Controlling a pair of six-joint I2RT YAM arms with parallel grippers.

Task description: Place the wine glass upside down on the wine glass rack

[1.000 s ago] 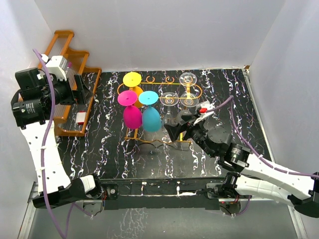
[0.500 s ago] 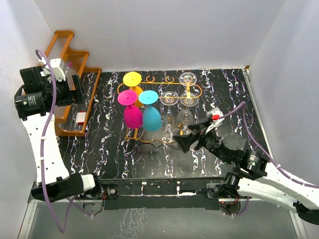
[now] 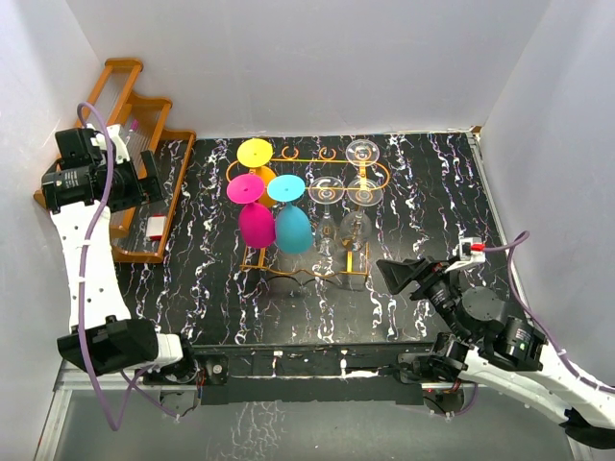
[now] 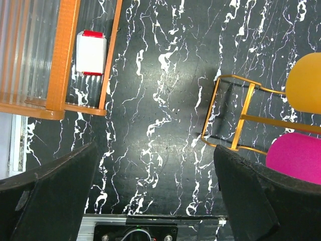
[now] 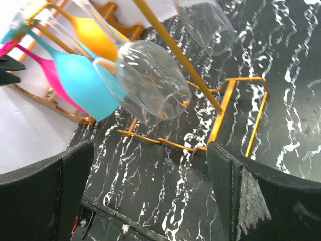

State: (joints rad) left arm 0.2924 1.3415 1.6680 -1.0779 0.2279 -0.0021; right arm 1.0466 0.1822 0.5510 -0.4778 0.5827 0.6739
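Two spread, empty: left gripper (image 4: 155,147), right gripper (image 5: 149,145). Wine glass (image 5: 153,83) hangs inverted on wine glass rack (image 5: 219,120), apart, ahead of right gripper.

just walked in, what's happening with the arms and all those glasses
Two robot arms are hanging wine glasses upside down on the gold wire wine glass rack. Right now neither holds anything. The left gripper is open near the orange wooden rack on the left. The right gripper is open too, clear of the wire rack on its near right side. A pink glass, a cyan glass, a yellow glass and several clear glasses hang bowl-down from it.
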